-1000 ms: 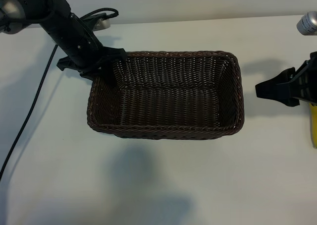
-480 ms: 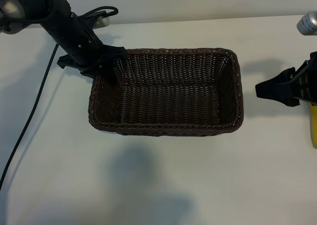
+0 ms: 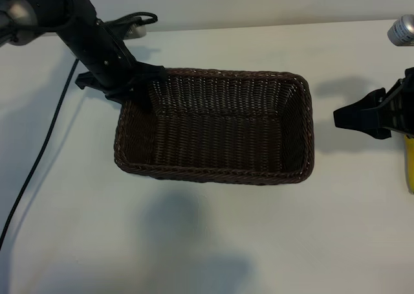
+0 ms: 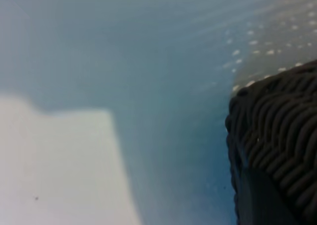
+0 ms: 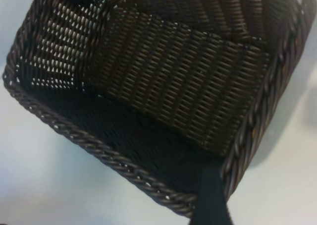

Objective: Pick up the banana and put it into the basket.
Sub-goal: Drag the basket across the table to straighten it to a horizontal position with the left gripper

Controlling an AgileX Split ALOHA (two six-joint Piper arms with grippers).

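Banana [image 3: 410, 168] just a yellow sliver at the table's right edge under the right gripper [image 3: 344, 117], jaws spread wide, holding nothing, left gripper [image 3: 137, 85] clamped on the basket [image 3: 217, 172] rim's far left corner, black cable [image 3: 35, 161] trailing off left

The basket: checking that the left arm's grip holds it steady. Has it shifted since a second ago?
Yes. The basket's right end has swung slightly away from the parked right gripper, lower-left in the exterior view.
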